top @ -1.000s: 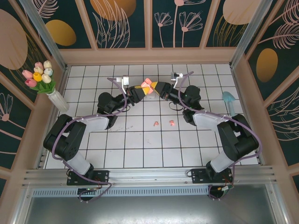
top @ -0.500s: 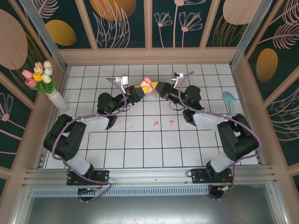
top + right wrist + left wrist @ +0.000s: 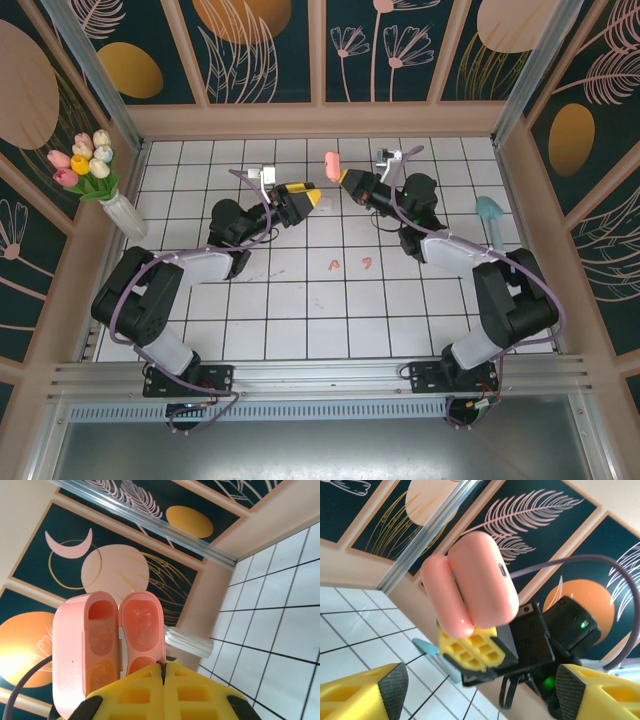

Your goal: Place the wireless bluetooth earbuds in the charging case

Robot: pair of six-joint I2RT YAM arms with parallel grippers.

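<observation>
White-tiled table (image 3: 300,300), botanical wall panels, tulip vase (image 3: 118,210) far left, blue object (image 3: 490,210) far right. Top view: right gripper (image 3: 343,177) is raised over the far tiles, clamped on the pink charging case (image 3: 331,162). Left gripper (image 3: 308,198) is just beside it, not touching. A salmon-pink earbud (image 3: 335,264) and a second earbud (image 3: 368,263) lie on bare tile nearer the bases, apart from each other and well apart from both grippers. Left wrist view: own yellow fingers (image 3: 395,685) are spread wide with nothing between them. The case hangs ahead, lid swung open, seen from its outer shell, pinched at the bottom by the other arm's yellow pads. Right wrist view: pads are closed tight on the lower edge of the case and both inner halves face the camera, wells apparently empty. Judgement: the earbuds are very light, rigid, smooth and prone to skating or flipping on tile. Pinch across the bulb with the stem free, using low force. The case shell is glossy and may slip, so hold the body rather than the hinged lid.
</observation>
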